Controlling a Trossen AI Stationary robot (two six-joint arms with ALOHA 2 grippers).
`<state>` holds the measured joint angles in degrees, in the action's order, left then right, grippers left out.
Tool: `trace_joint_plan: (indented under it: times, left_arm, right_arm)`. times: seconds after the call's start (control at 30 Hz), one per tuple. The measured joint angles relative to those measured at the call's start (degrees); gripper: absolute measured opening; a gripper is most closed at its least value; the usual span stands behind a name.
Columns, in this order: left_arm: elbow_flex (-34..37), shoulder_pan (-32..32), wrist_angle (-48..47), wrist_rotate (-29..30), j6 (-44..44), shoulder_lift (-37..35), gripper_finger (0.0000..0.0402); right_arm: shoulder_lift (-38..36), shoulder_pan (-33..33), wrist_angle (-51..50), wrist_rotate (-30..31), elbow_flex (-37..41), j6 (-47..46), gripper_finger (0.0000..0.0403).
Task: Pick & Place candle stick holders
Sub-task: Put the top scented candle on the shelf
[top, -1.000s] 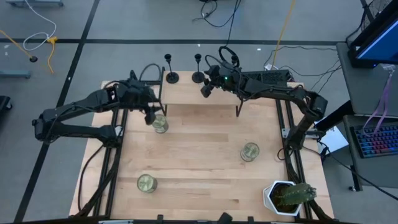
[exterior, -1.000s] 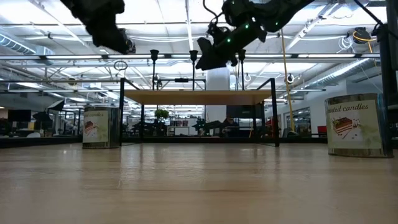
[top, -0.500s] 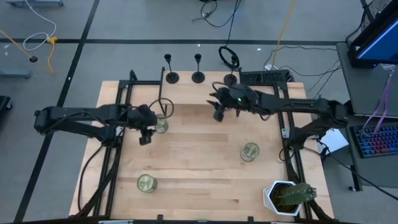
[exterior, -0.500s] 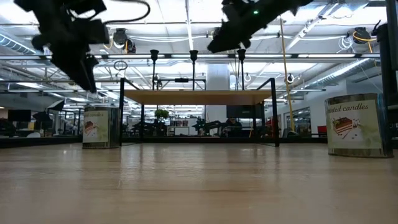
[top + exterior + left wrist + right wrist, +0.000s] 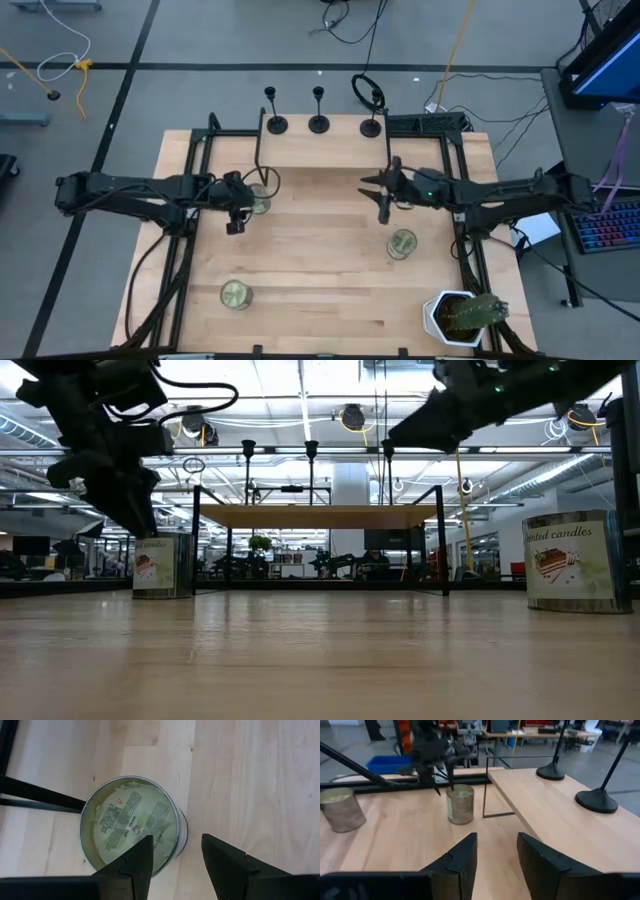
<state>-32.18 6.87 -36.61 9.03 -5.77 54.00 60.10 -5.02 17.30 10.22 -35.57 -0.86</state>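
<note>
— Since a second ago, both arms have pulled back from the raised shelf (image 5: 320, 150); the right one left the third holder behind.

— So all three candle stick holders (image 5: 319, 123) stand in a row at the shelf's far edge?

— Yes, upright and apart. The right claw (image 5: 383, 205) hovers over the surface (image 5: 320, 290), open and empty; the left claw (image 5: 237, 215) hangs parted above a candle tin (image 5: 131, 827), holding nothing.

— Then the placing looks finished, I'd judge. Next calls for closing the left claw on the tin below it.
</note>
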Motion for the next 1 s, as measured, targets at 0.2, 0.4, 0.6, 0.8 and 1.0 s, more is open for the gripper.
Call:
trace_joint_plan:
  times: [0.2,0.4,0.6,0.8,1.0]
  left_arm:
    - [1.35,-0.20,1.48,0.07,-3.16,0.00,0.0161]
    - [1.32,-0.27,1.54,-0.05,-3.18,0.00,0.0052]
    - [-0.08,-1.77,6.07,0.09,2.06,0.07,0.0010]
    - [-7.14,-7.42,15.76,-1.18,2.94,0.04,0.0005]
    - [-17.29,-9.03,21.90,-3.21,3.07,0.19,0.0004]
  right_arm:
    - [-4.11,0.31,1.79,0.04,4.95,-0.73,0.0130]
    - [-5.69,0.27,1.73,0.15,6.86,-1.49,0.0130]
    - [-5.71,0.27,1.77,0.15,6.88,-1.49,0.0130]
    - [-5.69,0.27,2.29,0.17,6.89,-1.48,0.0130]
    - [-5.69,0.27,6.02,0.19,6.91,-1.51,0.0130]
